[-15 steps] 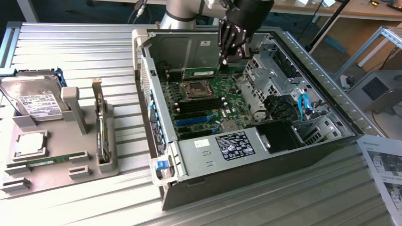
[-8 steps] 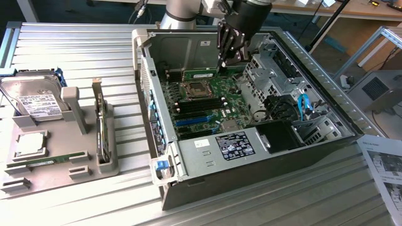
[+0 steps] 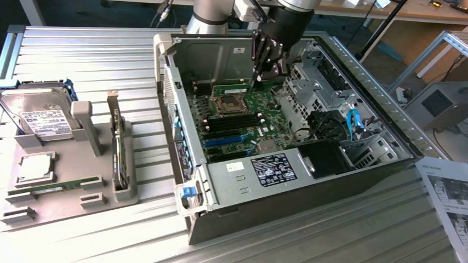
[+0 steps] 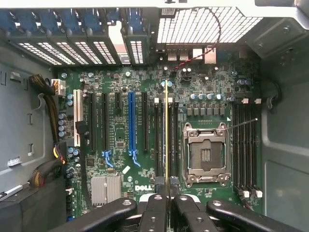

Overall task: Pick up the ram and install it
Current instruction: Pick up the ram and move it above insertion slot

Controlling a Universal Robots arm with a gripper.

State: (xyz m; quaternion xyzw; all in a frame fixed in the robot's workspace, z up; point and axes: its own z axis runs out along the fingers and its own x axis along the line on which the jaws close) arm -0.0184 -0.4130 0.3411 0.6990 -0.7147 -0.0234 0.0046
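i'm reading the exterior view from its left. the tray [image 3: 106,192] is carrying a drive [image 3: 40,118] and an upright card [image 3: 115,148], well apart from the case [image 3: 219,216], likely so the arm is getting free room. inside the case the gripper [image 3: 269,74] is hanging over the board [image 3: 262,109], pinched nearly closed on the ram [image 3: 232,89], which is sticking out sideways above the socket [image 3: 228,103]. the wrist view is giving me what that angle is not: the ram [image 4: 166,135] edge-on between the fingers [image 4: 155,212], running along the slots [image 4: 158,135] just beside the socket. i'm judging this edge-down hold is for pressing it straight in. whether it's touching a slot, i cannot tell.
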